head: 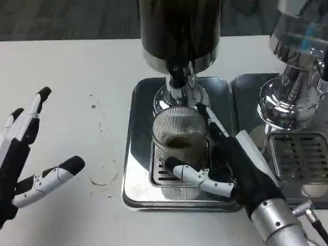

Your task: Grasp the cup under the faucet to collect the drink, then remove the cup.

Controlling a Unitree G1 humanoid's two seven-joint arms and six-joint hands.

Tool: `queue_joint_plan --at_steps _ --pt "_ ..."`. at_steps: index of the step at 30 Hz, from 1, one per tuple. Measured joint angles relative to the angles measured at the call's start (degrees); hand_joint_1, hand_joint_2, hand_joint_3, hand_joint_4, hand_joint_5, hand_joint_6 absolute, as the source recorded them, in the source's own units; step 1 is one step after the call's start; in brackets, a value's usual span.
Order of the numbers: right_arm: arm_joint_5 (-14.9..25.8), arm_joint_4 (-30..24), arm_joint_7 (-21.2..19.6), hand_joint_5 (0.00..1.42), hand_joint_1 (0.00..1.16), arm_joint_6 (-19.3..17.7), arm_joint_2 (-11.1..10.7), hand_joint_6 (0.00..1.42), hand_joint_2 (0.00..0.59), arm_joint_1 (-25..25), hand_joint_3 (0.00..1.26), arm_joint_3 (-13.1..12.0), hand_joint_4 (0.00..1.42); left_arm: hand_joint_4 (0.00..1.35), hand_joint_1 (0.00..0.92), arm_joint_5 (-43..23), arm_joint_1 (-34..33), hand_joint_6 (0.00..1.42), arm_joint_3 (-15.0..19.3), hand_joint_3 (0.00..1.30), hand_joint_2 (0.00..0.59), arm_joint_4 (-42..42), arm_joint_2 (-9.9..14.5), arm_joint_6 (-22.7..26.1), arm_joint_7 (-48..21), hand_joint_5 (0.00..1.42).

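Note:
A ribbed clear glass cup (179,139) stands upright on the drip grate of a steel tray (137,158), right under the black faucet (177,76) of a dark drink dispenser (180,21). A little brown drink lies in the cup's bottom. My right hand (234,171) wraps the cup from the right, one finger crossing its front low down and others up its right side. My left hand (21,159) hovers over the bare table at the far left, fingers spread, holding nothing.
A second dispenser (299,53) with a clear tank stands on its own steel tray (300,159) at the right, close to my right forearm. The white table (66,79) carries faint stains left of the tray. A dark floor lies beyond its far edge.

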Motion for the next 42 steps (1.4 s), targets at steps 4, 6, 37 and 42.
queue_joint_plan --at_steps 4,6,37,42 --pt "0.0 0.52 -0.06 0.0 0.7 0.43 0.92 0.0 0.18 -1.07 0.0 0.03 0.0 0.0 0.0 -0.13 -0.01 0.0 -1.24 0.0 0.091 2.41 0.06 -0.01 0.07 0.06" --pt "0.02 1.72 -0.17 0.0 0.73 0.44 1.66 0.0 0.175 -2.06 0.0 0.11 0.0 0.0 0.0 -0.22 0.0 0.0 -1.57 0.0 0.095 3.46 0.09 -0.02 0.08 0.06" --pt "0.42 11.34 -3.15 0.0 0.83 -1.52 6.27 0.06 0.174 -7.12 0.0 0.37 0.0 0.0 0.0 -2.47 3.02 0.0 -3.1 0.0 0.106 3.11 0.55 0.14 0.07 0.07" --pt "0.45 12.15 -3.45 0.03 0.83 -1.85 6.96 0.11 0.174 -7.48 0.0 0.25 0.0 0.0 0.0 -2.6 3.44 0.0 -3.09 0.0 0.109 2.57 0.58 0.23 0.07 0.07"
